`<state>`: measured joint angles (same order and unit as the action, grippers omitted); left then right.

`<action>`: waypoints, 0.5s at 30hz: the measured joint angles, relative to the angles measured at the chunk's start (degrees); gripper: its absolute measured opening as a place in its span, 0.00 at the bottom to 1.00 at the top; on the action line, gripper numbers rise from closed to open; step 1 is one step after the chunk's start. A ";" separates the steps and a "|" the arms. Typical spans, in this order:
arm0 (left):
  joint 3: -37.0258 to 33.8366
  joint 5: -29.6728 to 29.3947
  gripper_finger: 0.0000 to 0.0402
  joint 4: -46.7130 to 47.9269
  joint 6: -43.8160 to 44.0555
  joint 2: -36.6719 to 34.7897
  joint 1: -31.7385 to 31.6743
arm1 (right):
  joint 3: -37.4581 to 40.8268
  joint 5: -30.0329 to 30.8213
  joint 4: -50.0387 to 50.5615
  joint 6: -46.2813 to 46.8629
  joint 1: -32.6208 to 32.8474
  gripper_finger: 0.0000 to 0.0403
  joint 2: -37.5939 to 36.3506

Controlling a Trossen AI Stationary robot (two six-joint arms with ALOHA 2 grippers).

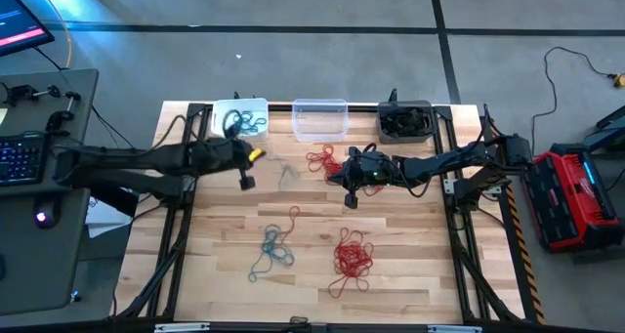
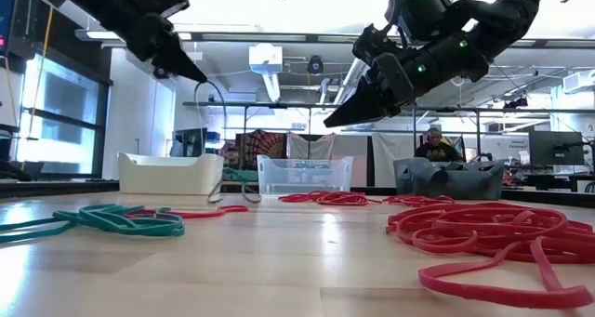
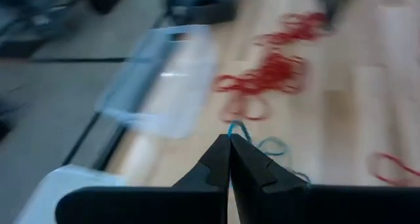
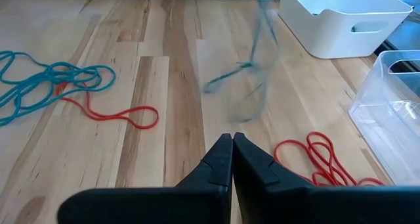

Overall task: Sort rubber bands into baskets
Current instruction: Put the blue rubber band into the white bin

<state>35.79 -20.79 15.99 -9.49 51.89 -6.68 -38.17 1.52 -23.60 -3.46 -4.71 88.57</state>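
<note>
The left gripper [image 3: 230, 140] has its fingers pinched on a teal rubber band [image 3: 237, 129] above the desk [image 1: 410, 274]; next move — carry it to the white basket [image 1: 237, 119]. The right gripper [image 4: 232, 140] hovers closed, empty.

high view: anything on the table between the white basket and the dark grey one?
Yes: the clear basket sits between the white basket and the dark grey basket along the table's far edge. The low view shows the same order.
</note>
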 joint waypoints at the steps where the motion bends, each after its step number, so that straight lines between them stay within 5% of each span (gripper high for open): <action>1: 0.03 -1.55 0.00 0.12 0.36 -0.63 -0.99 | 0.00 0.00 -0.04 0.00 0.00 0.00 0.00; 9: 0.03 -11.08 0.00 0.54 1.97 -3.18 -8.95 | 0.00 0.01 -0.21 0.01 0.00 0.00 0.00; 15: 0.03 -11.41 0.00 0.70 1.92 -3.16 -12.00 | 0.00 0.00 -0.19 0.02 0.00 0.00 0.00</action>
<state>35.81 -32.19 16.69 -7.57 48.73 -18.67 -38.17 1.52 -23.79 -3.44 -4.71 88.58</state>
